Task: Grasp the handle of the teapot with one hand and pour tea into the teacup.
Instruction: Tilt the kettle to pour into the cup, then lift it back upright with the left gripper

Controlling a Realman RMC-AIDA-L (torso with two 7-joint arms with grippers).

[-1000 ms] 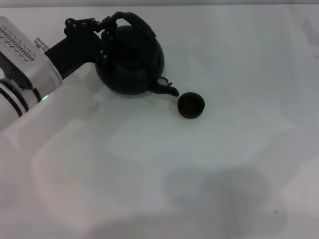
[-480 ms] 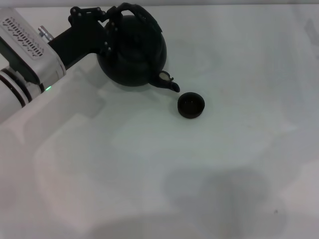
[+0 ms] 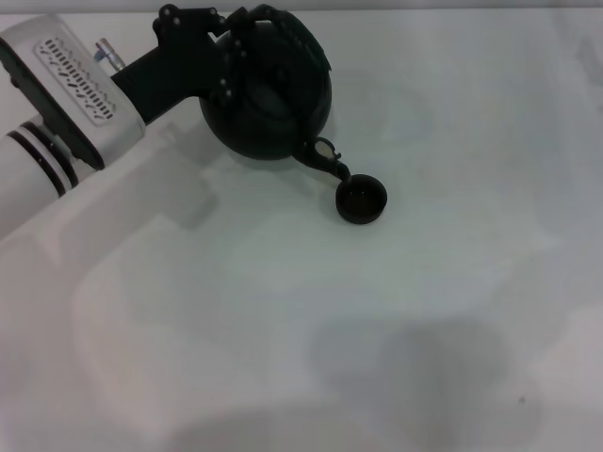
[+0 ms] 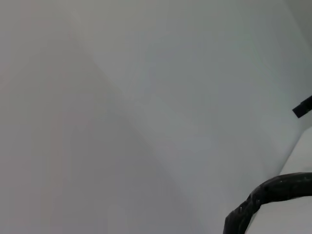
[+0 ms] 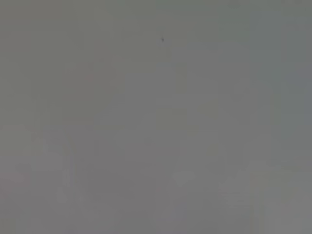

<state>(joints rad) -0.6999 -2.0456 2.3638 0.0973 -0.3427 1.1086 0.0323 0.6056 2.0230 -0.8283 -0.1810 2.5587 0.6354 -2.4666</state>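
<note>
The left tool is clamped on the handle, tipping the teapot so its spout hangs over the teacup, toward four o'clock, ready to pour. The right tool isn't visible, so I can't tell its state.

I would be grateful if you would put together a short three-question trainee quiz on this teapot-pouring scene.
1. True or false: the round matte black teapot stands upright on the white table.
2. Which gripper is at the arched black handle? A) left gripper B) right gripper
3. Fill in: the teapot's short spout points down at the rim of the tiny dark ____.

Key: 1. False; it is tipped towards the cup. 2. A; the right gripper is out of view. 3. teacup.
</note>
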